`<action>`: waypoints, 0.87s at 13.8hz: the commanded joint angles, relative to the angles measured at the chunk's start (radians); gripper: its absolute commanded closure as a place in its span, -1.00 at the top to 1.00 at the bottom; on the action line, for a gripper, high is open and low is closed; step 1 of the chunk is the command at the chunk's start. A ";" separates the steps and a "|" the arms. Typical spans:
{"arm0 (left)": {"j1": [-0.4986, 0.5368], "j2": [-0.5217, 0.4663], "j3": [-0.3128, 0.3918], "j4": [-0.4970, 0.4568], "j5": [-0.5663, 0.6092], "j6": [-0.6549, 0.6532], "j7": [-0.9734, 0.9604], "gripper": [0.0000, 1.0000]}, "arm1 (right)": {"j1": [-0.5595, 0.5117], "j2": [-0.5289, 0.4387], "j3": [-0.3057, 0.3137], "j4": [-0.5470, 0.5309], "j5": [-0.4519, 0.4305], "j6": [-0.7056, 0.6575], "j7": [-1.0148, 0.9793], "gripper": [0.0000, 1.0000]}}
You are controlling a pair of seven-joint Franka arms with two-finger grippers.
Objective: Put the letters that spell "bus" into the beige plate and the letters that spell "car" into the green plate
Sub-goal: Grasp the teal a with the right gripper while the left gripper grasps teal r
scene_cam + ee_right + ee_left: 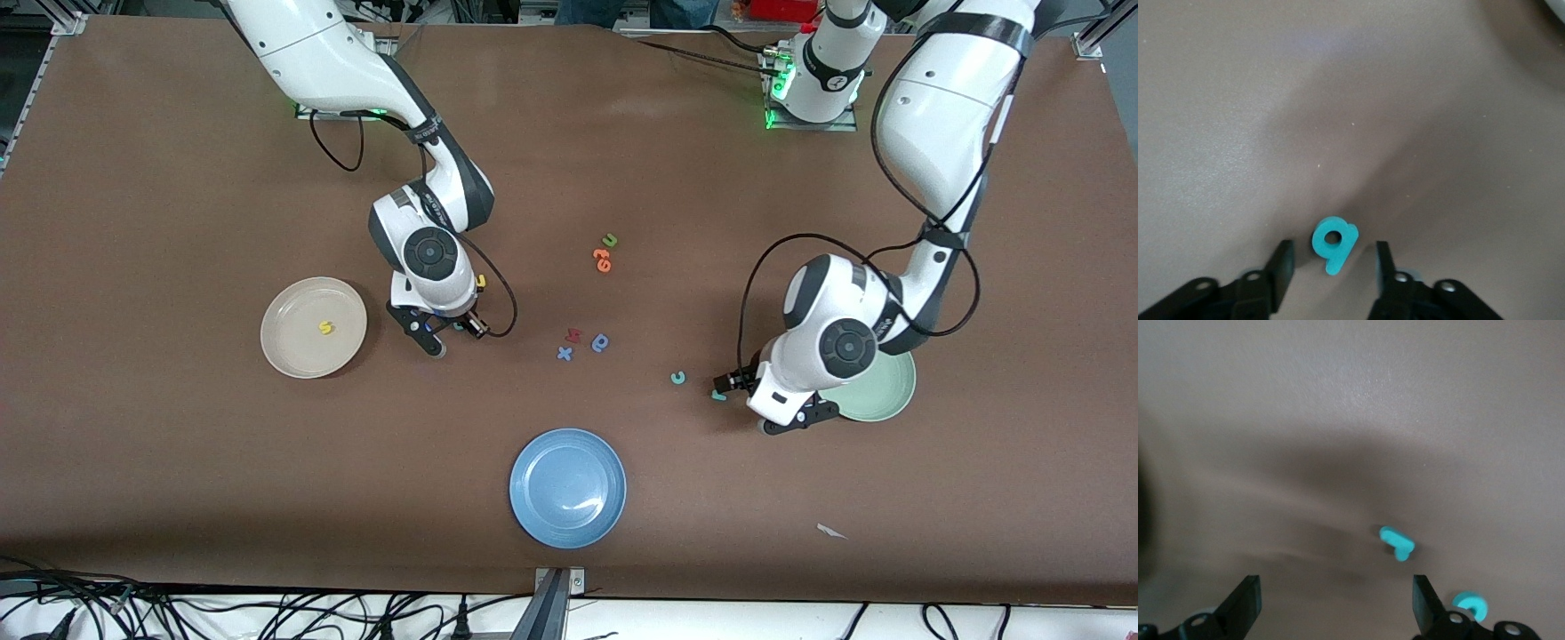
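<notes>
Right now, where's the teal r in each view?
Front view: teal r lies on the table, between the teal c and the green plate.
Left wrist view: teal r lies on bare table, beside the teal c.
Right wrist view: not in it.
Shared landmark: the teal c.

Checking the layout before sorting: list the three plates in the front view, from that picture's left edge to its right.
beige plate → blue plate → green plate, partly under the left arm.

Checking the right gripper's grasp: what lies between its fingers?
The small teal foam letter "b" lies on bare table between the fingers, shown in the right wrist view.
</notes>
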 commanded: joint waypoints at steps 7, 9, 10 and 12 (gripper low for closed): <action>-0.067 0.042 0.018 0.028 -0.010 0.098 -0.498 0.94 | 0.002 -0.009 -0.008 0.033 -0.002 -0.005 -0.022 -0.69; -0.072 0.042 0.022 0.037 -0.009 0.098 -0.556 0.91 | 0.000 -0.047 -0.023 0.033 -0.002 -0.038 -0.071 -0.69; -0.072 0.045 0.022 0.038 -0.007 0.098 -0.572 0.87 | 0.000 -0.072 -0.049 0.033 -0.002 -0.084 -0.129 -0.69; -0.081 0.051 0.039 0.043 -0.007 0.098 -0.613 0.69 | -0.001 -0.118 -0.108 0.024 -0.002 -0.190 -0.284 -0.69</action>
